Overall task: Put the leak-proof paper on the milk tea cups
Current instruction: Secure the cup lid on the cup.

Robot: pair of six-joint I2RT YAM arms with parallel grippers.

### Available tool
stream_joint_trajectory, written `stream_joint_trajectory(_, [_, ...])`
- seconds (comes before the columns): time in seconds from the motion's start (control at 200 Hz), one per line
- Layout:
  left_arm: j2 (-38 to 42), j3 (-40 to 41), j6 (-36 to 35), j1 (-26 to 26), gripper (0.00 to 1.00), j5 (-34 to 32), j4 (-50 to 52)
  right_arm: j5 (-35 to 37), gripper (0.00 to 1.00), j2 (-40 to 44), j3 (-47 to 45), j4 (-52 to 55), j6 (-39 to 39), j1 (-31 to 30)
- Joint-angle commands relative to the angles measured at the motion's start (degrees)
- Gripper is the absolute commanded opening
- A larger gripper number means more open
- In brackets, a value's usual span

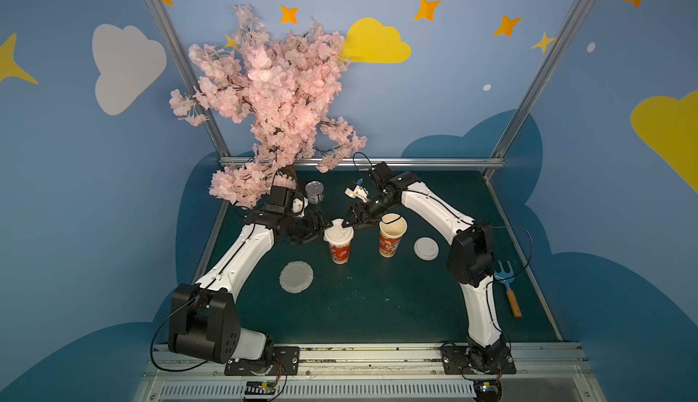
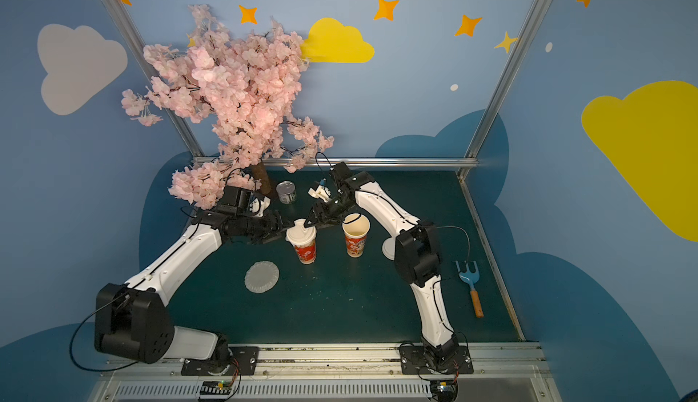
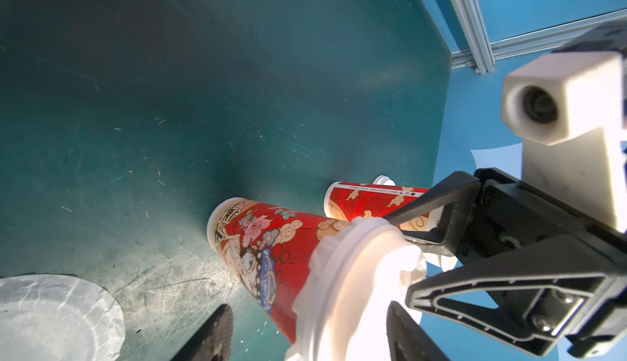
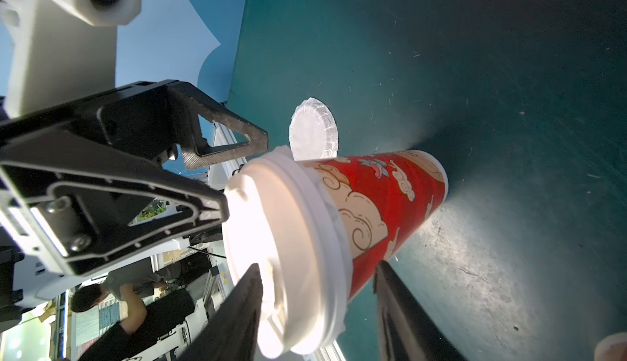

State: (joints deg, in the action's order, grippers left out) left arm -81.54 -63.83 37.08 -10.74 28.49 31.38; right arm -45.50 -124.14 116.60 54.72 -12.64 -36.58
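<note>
Left of the lidded cup (image 1: pixel 338 247) and nearer the robot, a loose sheet of leak-proof paper (image 1: pixel 296 276) lies flat on the green mat (image 1: pixel 377 305). The left wrist view cuts it off at the frame edge, while the right wrist view shows it whole beyond the cup.

The left gripper (image 3: pixel 308 308) is at the lidded cup's left side. Its fingers are spread wide, both at the left edge of the white lid (image 3: pixel 356 274), and clamp nothing. The lidded cup stands upright, long axis vertical, mouth up.

The second sheet (image 4: pixel 332 211) is almost all hidden under that lid. Only a crinkled frill pokes out below the rim, which is plain in both wrist views and hard to make out in both top views.

The right gripper (image 4: pixel 315 271) is at the cup's right side, jaws apart and holding nothing, with one fingertip (image 3: pixel 400 216) at the lid's edge.

Right of the lidded cup, the open cup (image 1: pixel 392 236) also stands upright, uncovered. In the left wrist view part of it is behind the right gripper.

Farther right, a spare lid (image 1: pixel 426 248) lies on the mat and shows whole in a top view. In a top view the right arm (image 2: pixel 415 256) covers most of it.
</note>
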Motion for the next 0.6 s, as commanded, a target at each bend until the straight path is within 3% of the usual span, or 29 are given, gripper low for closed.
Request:
stream_joint_trajectory(0.0, [-0.1, -1.7, -0.7, -0.6, 0.72, 0.2, 2.1, -0.5, 0.57, 2.5, 2.5, 0.7, -0.7, 0.2])
stream_joint_trajectory(0.27, [2.4, -4.9, -2.0, -0.9, 0.81, -1.1, 4.7, 0.9, 0.61, 5.3, 5.2, 1.4, -1.3, 1.5])
stream_joint_trajectory(0.461, [6.0, -7.1, -3.6, -1.6, 0.91, -3.0, 7.0, 7.2, 0.60, 10.7, 3.9, 1.2, -1.9, 3.1])
stream_joint_trajectory(0.596, [8.8, -7.1, -3.9, -2.8, 0.96, -5.1, 8.6, 12.2, 0.60, 16.8, -1.8, -1.0, -3.0, 4.6])
